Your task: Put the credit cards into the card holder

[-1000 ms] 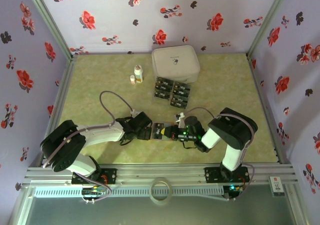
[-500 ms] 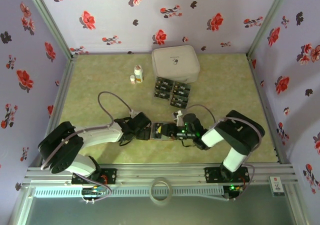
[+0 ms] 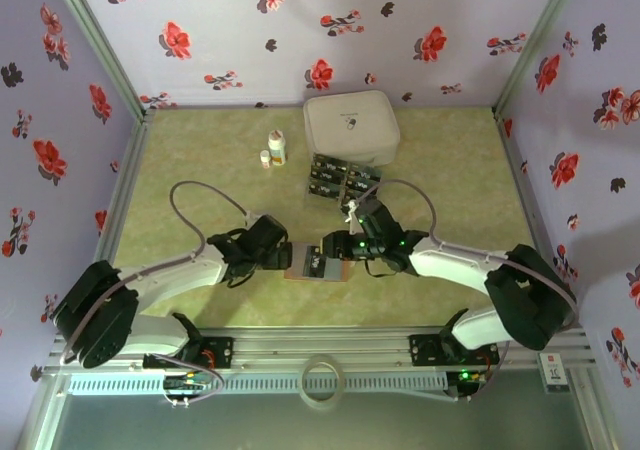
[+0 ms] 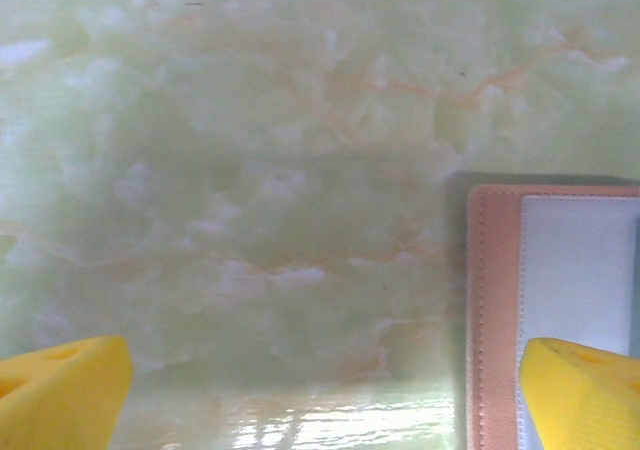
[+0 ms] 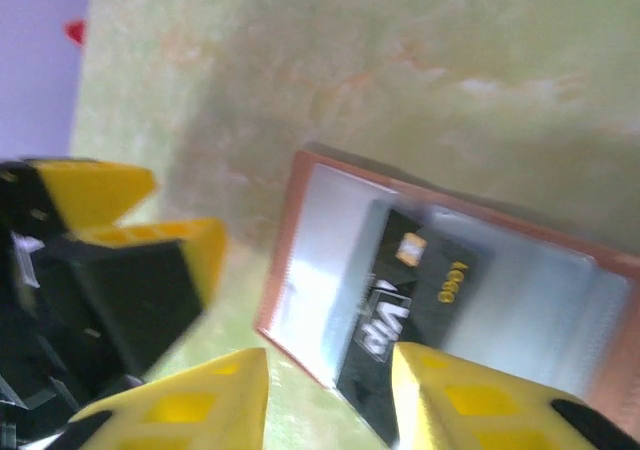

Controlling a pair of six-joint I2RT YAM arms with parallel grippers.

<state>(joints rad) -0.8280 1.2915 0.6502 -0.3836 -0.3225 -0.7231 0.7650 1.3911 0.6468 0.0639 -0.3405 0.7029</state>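
The card holder (image 3: 322, 268) lies open on the table, reddish-brown with grey pockets (image 5: 330, 250). A black credit card (image 5: 425, 295) with a gold chip lies on its inner face. My right gripper (image 5: 330, 395) hovers by the card's far end, open, with nothing between its fingers; from above it (image 3: 332, 246) is just behind the holder. My left gripper (image 4: 320, 400) is open wide, its right finger (image 4: 585, 390) over the holder's left edge (image 4: 492, 310). Several more credit cards (image 3: 342, 182) lie in rows further back.
A large white rounded case (image 3: 350, 127) stands at the back, just behind the card rows. Two small white bottles (image 3: 275, 148) stand left of it. Floral walls close in the table on three sides.
My right gripper went from shut to open and moved up and slightly back over the holder as the arm stretched out. The black card stays on the holder. The left gripper drew slightly left.
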